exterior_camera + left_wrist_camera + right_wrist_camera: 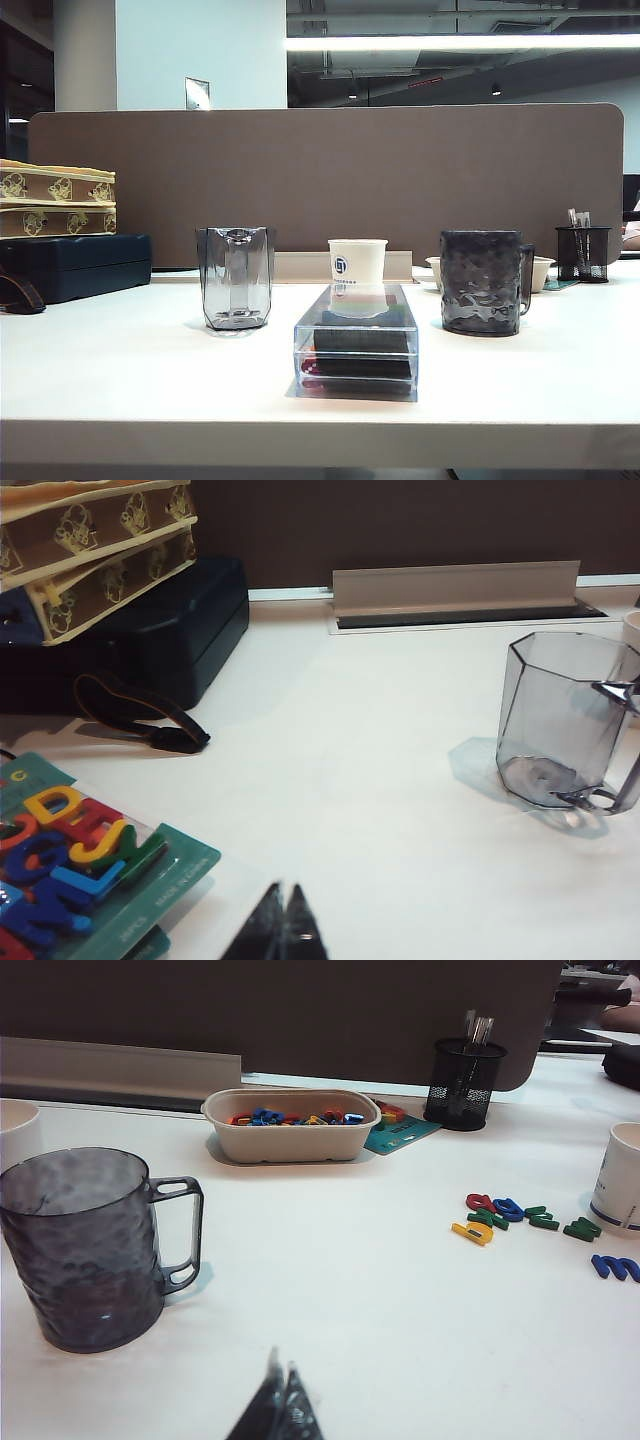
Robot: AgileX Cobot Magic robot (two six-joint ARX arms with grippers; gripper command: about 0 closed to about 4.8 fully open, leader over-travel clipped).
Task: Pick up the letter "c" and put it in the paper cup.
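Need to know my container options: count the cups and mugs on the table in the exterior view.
3. The clear grey faceted glass stands on the left, the paper cup in the middle behind a clear plastic box, the dark textured mug on the right. Others may sit out of frame.

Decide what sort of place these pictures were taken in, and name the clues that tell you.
Probably an open-plan office desk: a brown partition screen backs the white table, a black mesh pen holder stands near its edge, and strip lighting hangs under an exposed ceiling.
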